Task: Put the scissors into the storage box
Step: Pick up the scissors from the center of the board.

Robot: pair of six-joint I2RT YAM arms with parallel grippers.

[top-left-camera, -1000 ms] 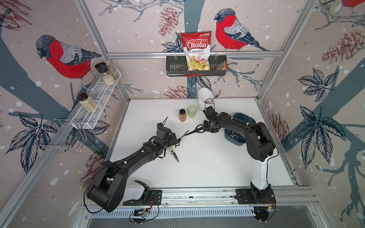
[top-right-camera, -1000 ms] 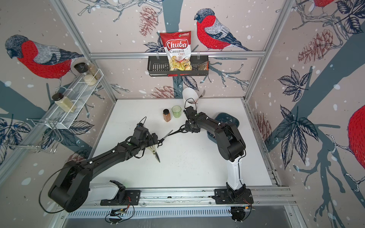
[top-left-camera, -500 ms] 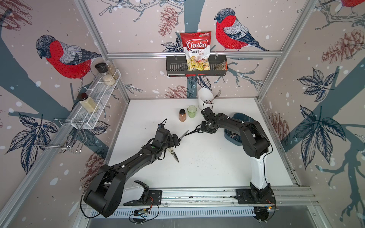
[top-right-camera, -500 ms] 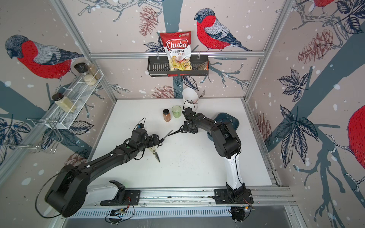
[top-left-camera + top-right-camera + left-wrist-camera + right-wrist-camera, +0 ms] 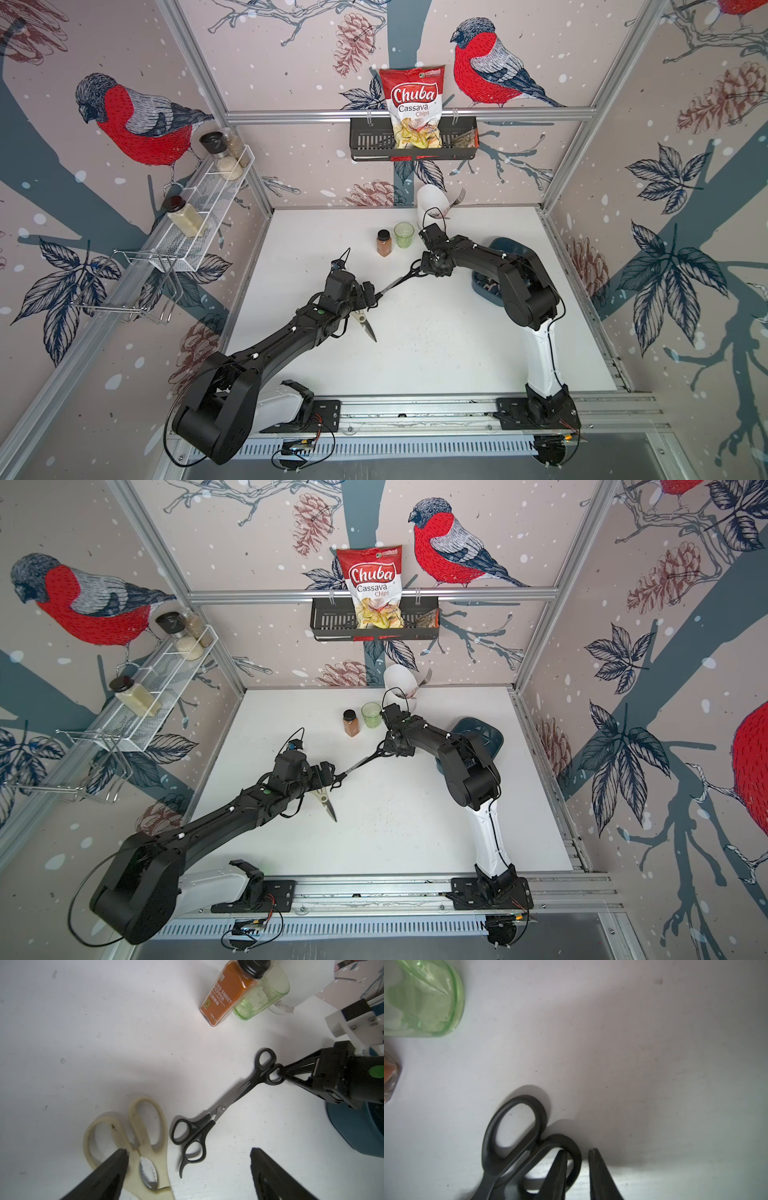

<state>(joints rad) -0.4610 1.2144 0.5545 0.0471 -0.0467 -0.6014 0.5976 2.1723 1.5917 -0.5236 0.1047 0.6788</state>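
I see one pair of black-handled scissors (image 5: 497, 1167) lying flat on the table, with matte plastic loops and slim steel blades closed. My right gripper (image 5: 577, 1150) sits at their handle end. One finger pokes down inside the outer loop and the other stands just outside it, so the loop's rim lies between the jaws. They are nearly together but not clenched: a sliver of table shows between the rim and the outer finger.

Meeting that pair blade tip to blade tip, away from the right gripper, lies a second black pair (image 5: 202, 1129) with a hooked finger rest. Its loops sit between the wide-spread fingers of my left gripper (image 5: 189, 1150), which grips nothing. Under one of its fingertips are the cream kitchen shears (image 5: 164, 1136), stained plastic with serrated steel at the pivot.

The storage box (image 5: 353, 1132), smooth teal plastic with rounded corners, sits just behind the right gripper's wrist. Beyond the right fingertips stand a translucent green glass (image 5: 425, 1001) and a square spice jar (image 5: 224, 995) of orange powder.

The table (image 5: 104, 1032) is matte white and faintly scuffed. The walls (image 5: 137, 124) carry bullfinch-and-pinecone wallpaper.
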